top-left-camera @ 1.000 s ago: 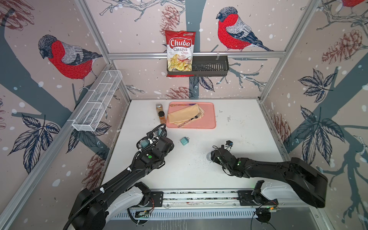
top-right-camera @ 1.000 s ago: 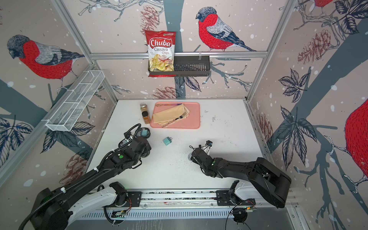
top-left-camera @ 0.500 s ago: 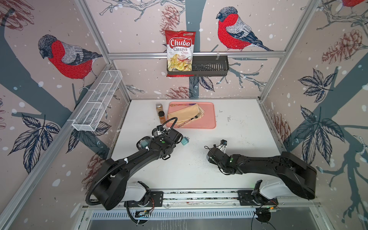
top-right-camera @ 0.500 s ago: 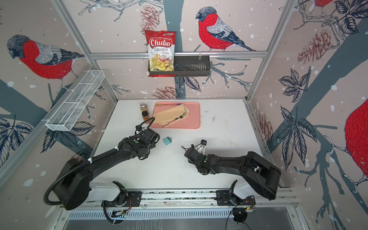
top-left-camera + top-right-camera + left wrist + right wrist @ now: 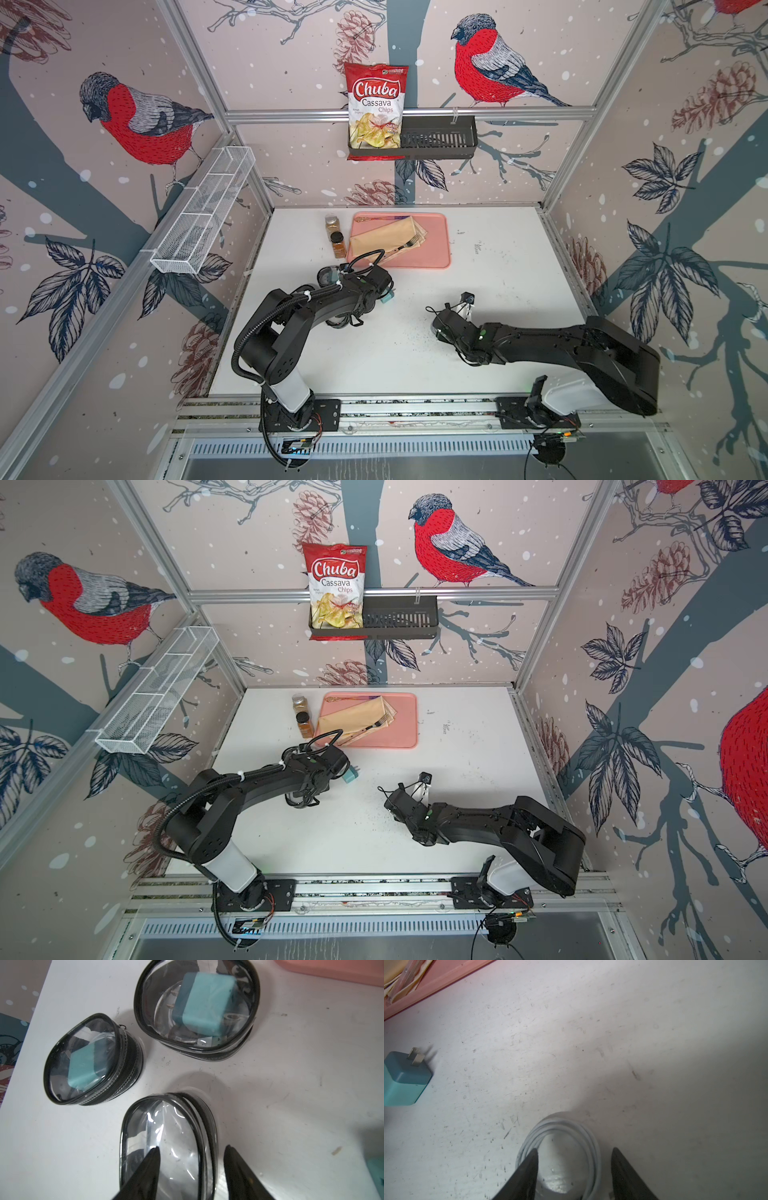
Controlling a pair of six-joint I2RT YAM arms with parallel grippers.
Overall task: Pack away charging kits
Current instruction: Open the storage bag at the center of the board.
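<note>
Left gripper (image 5: 191, 1148): jaws partly apart and gripping nothing. One finger (image 5: 149, 1165) is over the clear lid of the nearest case (image 5: 166, 1126), and the other is just outside its black side.
Nearest case: black and oval, with a creased, shiny lid, sitting on the white table (image 5: 498, 270).
Other cases: a second case (image 5: 124, 1068) and a third case (image 5: 245, 1022) sit farther from the gripper, apart from each other. Each has a packed plug (image 5: 83, 1072) (image 5: 203, 1005) showing under its lid.
Right gripper (image 5: 574, 1149): jaws about half apart, straddling a coiled white cable (image 5: 560, 1124). The coil nearly fills the gap, and I cannot tell whether the fingers are pressing on it.
Loose plug (image 5: 404, 1082): a teal cube lying on the table with its prongs showing. In both top views (image 5: 386, 297) (image 5: 350, 776) it is just below the frame's centre, beside the left arm's wrist and between the two arms.
Tray (image 5: 436, 249): pink, above the centre of the frame, holding a folded tan napkin (image 5: 390, 239) and a fork (image 5: 405, 245).
Jars (image 5: 336, 239): two brown jars just left of the tray.
Back wall: a chips bag (image 5: 376, 110) stands in a black basket (image 5: 440, 139), top centre of the frame.
</note>
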